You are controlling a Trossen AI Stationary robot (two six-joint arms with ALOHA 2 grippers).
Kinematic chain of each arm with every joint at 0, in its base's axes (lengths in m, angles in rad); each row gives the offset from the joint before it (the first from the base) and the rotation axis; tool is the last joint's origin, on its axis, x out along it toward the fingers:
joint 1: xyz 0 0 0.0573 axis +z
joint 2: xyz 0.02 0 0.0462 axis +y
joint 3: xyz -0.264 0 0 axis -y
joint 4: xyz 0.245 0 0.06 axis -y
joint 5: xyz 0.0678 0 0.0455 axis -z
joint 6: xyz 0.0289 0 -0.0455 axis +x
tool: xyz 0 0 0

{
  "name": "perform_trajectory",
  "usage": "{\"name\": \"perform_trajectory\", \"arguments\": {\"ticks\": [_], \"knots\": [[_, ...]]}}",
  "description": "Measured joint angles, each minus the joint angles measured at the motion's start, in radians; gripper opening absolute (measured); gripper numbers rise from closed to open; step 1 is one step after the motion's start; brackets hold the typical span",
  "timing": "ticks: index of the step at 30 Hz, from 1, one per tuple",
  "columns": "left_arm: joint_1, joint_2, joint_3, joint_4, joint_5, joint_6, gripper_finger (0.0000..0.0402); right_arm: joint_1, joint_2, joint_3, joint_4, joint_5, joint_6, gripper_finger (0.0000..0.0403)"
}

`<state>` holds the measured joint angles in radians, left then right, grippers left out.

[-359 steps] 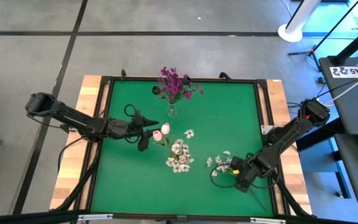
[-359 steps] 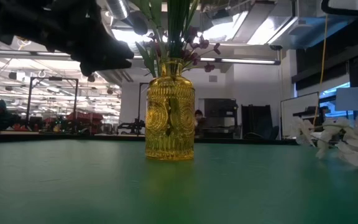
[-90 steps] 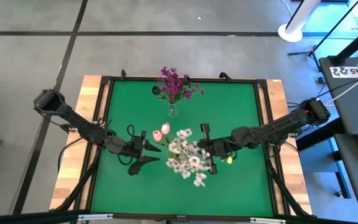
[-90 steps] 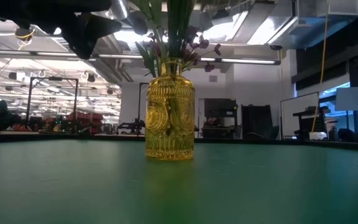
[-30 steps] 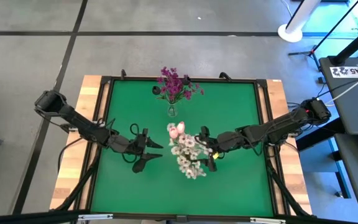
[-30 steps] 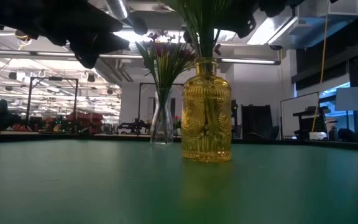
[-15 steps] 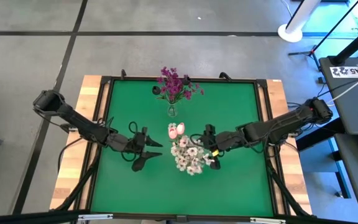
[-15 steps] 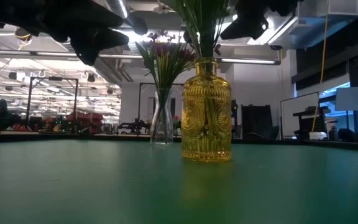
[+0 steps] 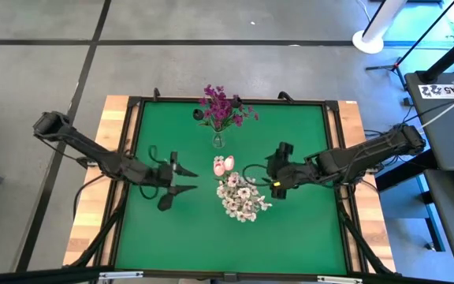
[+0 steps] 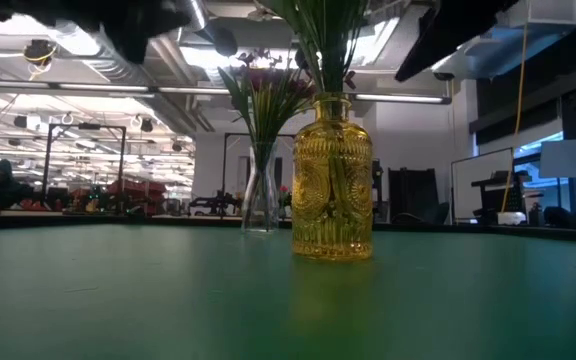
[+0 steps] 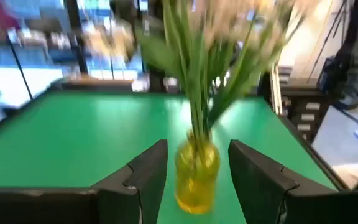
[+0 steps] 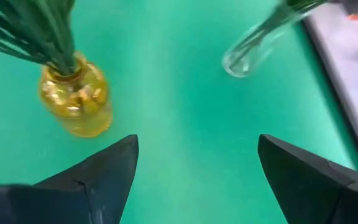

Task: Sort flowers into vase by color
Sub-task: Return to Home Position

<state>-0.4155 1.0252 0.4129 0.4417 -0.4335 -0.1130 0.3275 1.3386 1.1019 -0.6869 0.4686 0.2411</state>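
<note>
Flowers — blooms overhead, stems low

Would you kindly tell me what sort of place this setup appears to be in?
Probably a robotics lab in an open, industrial-style hall: a bare concrete floor surrounds the green table, ceiling strip lights run overhead, and what look like workbenches with equipment fill the room behind.

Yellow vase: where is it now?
The yellow vase stands right of the clear vase in the low view; from above it's near the table middle under its flowers, between the left gripper and right gripper.
</note>
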Motion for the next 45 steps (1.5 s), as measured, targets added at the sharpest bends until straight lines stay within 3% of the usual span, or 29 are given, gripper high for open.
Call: {"name": "perform_trajectory", "arguments": {"ticks": [6,9,12,15,18,21,24,29,33,40,45], "knots": [[0.068,-0.219,0.0,-0.108,-0.001,0.111,0.0167,-0.001,-0.139,-0.082,0.049,0.134,-0.035,0.0331],[0.151,-0.309,0.0,-0.186,0.016,0.115,0.0167,-0.001,-0.243,-0.199,0.178,0.168,-0.059,0.0331],[0.256,-0.365,0.0,-0.209,0.13,0.101,0.0167,-0.019,-0.358,-0.358,0.397,0.154,-0.12,0.0331],[0.37,-0.381,0.0,-0.194,0.29,0.1,0.0167,-0.08,-0.458,-0.535,0.708,0.029,-0.209,0.0331],[0.488,-0.376,0.0,-0.163,0.405,0.089,0.0167,-0.183,-0.52,-0.683,1.013,-0.182,-0.266,0.033],[0.597,-0.359,0.0,-0.139,0.495,0.062,0.0167,-0.297,-0.556,-0.787,1.187,-0.357,-0.26,0.033],[0.688,-0.359,0.0,-0.149,0.551,0.058,0.0167,-0.4,-0.561,-0.84,1.274,-0.46,-0.22,0.033],[0.817,-0.374,0.0,-0.16,0.602,0.041,0.0167,-0.509,-0.574,-0.846,1.245,-0.596,-0.194,0.033],[0.887,-0.391,0.0,-0.192,0.702,0.013,0.0167,-0.563,-0.702,-0.843,1.183,-0.637,-0.19,0.033],[0.973,-0.52,0.0,-0.287,0.715,0.017,0.0167,-0.597,-1.067,-0.845,0.786,-0.568,-0.136,0.033],[0.979,-0.647,-0.006,-0.302,0.768,-0.016,0.0167,-0.597,-1.288,-0.845,0.656,-0.489,-0.114,0.033]]}}
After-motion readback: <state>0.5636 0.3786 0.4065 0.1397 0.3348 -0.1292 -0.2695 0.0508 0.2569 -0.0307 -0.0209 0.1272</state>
